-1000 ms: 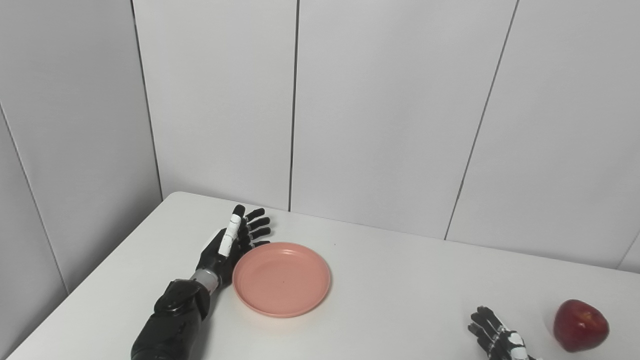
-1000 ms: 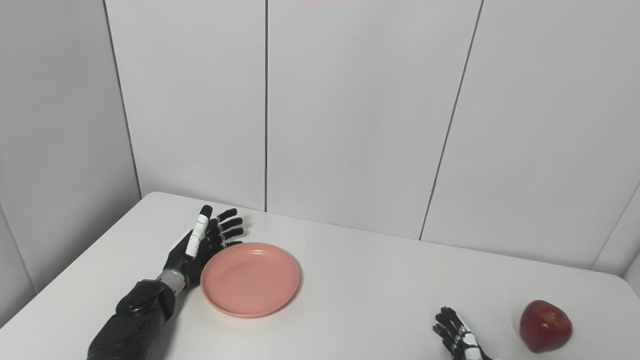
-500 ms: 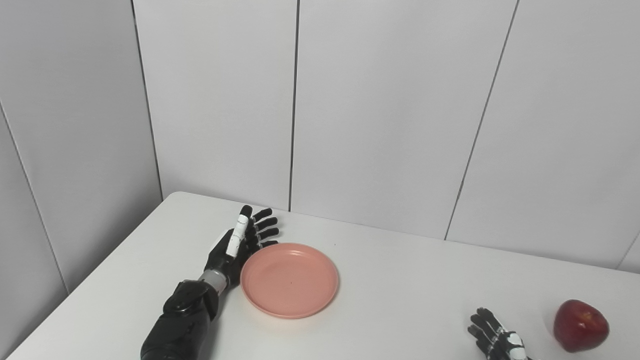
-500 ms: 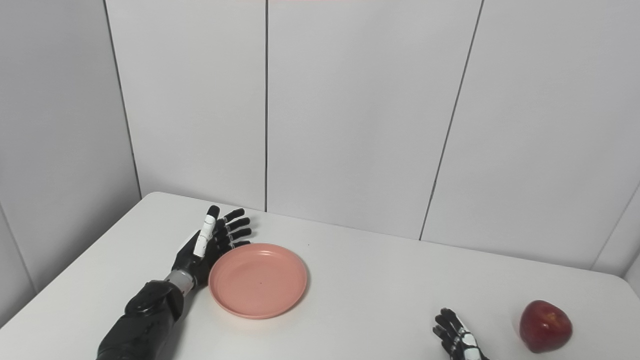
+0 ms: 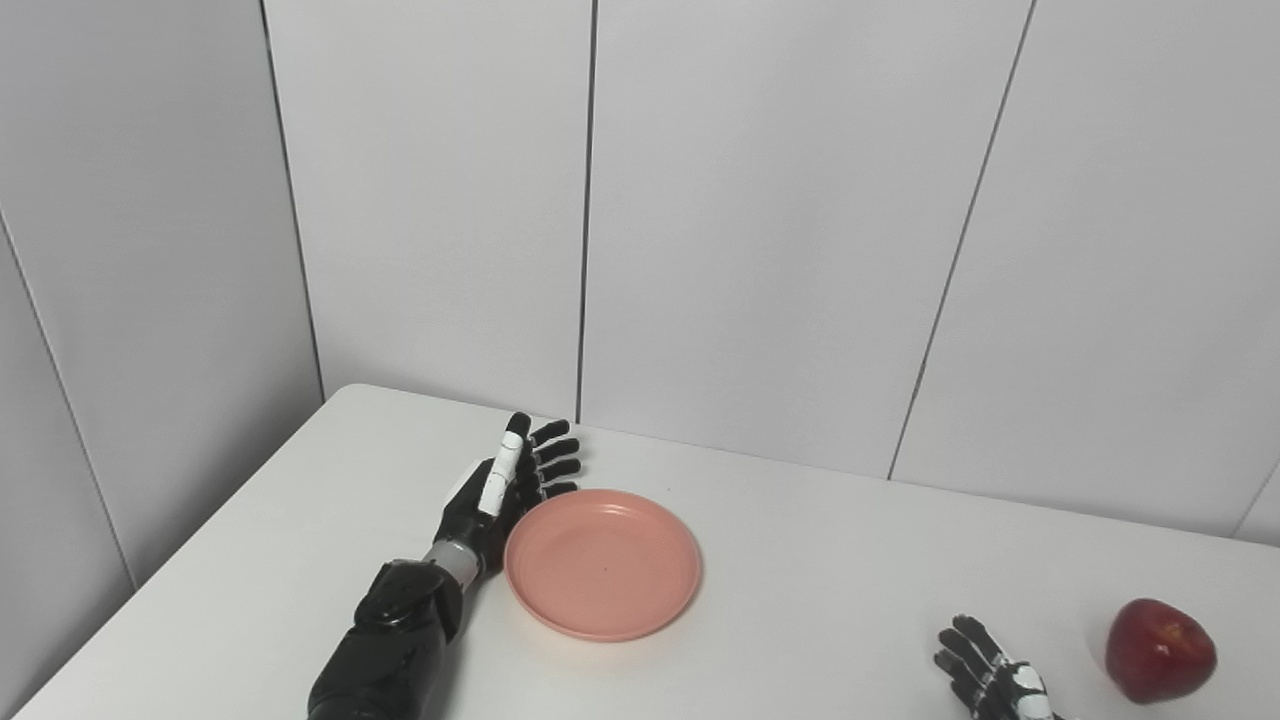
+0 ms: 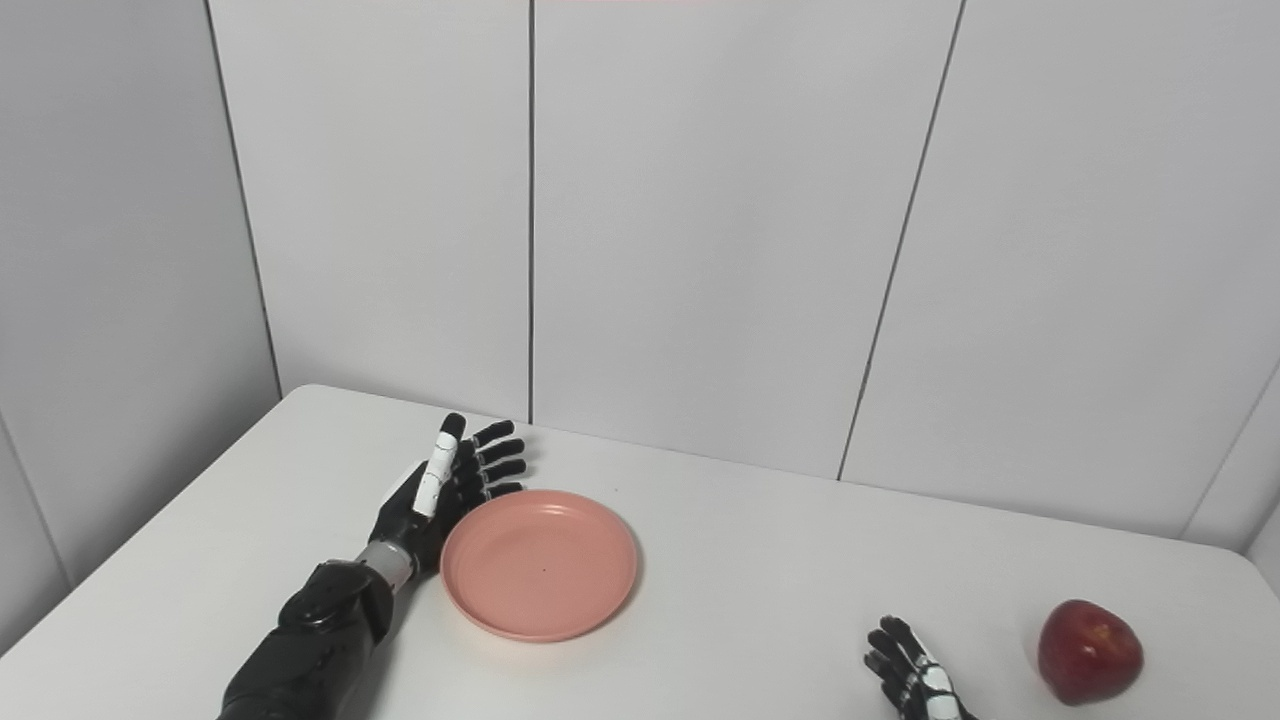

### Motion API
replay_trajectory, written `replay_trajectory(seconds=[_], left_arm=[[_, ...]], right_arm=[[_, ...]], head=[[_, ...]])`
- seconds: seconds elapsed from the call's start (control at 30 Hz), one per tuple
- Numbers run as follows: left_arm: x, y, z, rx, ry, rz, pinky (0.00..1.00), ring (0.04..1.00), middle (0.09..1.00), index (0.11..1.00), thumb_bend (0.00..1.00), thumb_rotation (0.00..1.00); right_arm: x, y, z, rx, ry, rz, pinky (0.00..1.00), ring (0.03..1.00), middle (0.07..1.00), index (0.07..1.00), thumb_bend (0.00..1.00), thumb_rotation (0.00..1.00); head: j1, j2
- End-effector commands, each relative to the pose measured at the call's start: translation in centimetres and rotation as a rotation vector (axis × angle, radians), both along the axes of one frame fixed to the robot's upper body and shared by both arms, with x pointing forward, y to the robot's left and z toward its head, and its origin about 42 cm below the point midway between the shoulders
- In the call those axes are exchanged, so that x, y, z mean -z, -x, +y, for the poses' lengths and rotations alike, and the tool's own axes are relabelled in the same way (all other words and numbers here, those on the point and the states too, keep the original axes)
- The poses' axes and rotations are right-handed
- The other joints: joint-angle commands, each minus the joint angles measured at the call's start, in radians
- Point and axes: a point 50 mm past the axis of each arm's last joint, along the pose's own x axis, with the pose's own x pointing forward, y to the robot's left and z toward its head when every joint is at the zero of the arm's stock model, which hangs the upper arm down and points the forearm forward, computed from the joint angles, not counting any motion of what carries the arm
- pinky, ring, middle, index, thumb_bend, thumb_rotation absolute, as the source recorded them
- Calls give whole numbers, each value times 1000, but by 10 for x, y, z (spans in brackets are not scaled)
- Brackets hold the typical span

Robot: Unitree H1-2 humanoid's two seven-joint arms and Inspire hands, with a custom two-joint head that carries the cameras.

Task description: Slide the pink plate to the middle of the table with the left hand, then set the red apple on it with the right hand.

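A pink plate (image 5: 603, 563) lies flat and empty on the white table (image 5: 800, 580), left of the middle. My left hand (image 5: 505, 486) is open, fingers straight and on edge, its palm against the plate's left rim. It also shows in the right eye view (image 6: 440, 490), beside the plate (image 6: 540, 565). A red apple (image 5: 1160, 650) sits near the table's right front edge. My right hand (image 5: 985, 672) lies open on the table just left of the apple, apart from it and partly cut off by the picture's bottom edge.
Grey wall panels (image 5: 760, 220) stand right behind the table's back edge and along its left side. The table's left edge runs diagonally down to the bottom left corner.
My left hand has pushed the pink plate a short way to the right, staying against its left rim. The right hand and the apple have not moved.
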Motion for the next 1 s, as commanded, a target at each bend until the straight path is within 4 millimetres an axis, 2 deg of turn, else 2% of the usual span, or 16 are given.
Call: replay_trajectory(seconds=[0.0, 0.17, 0.4, 0.5, 0.73, 0.97], left_arm=[[13, 4, -7, 6, -1, 75, 786, 823, 841, 825, 896, 932], [18, 5, -12, -9, 7, 91, 770, 798, 811, 805, 917, 918], [27, 8, -24, 1, 41, 111, 731, 812, 816, 805, 920, 919], [28, 10, -31, 12, 51, 112, 738, 829, 839, 825, 898, 933], [33, 13, -43, 2, 31, 115, 752, 804, 825, 772, 887, 930], [37, 19, -57, -24, -1, 112, 780, 824, 837, 793, 877, 952]], right_arm=[[7, 6, 6, -19, -15, 31, 1000, 912, 899, 897, 856, 1000], [7, 6, 7, -18, -16, 35, 1000, 910, 901, 894, 859, 1000], [7, 5, 9, -26, -13, 34, 1000, 916, 907, 892, 858, 1000], [7, 5, 10, -29, -17, 29, 1000, 912, 903, 892, 846, 1000], [5, 5, 13, -31, -18, 30, 1000, 915, 905, 892, 849, 1000], [5, 5, 15, -38, -17, 25, 1000, 916, 896, 889, 833, 1000]], head=[[1, 1], [-2, 3], [-4, 4], [-6, 4], [-13, 6], [-16, 7]])
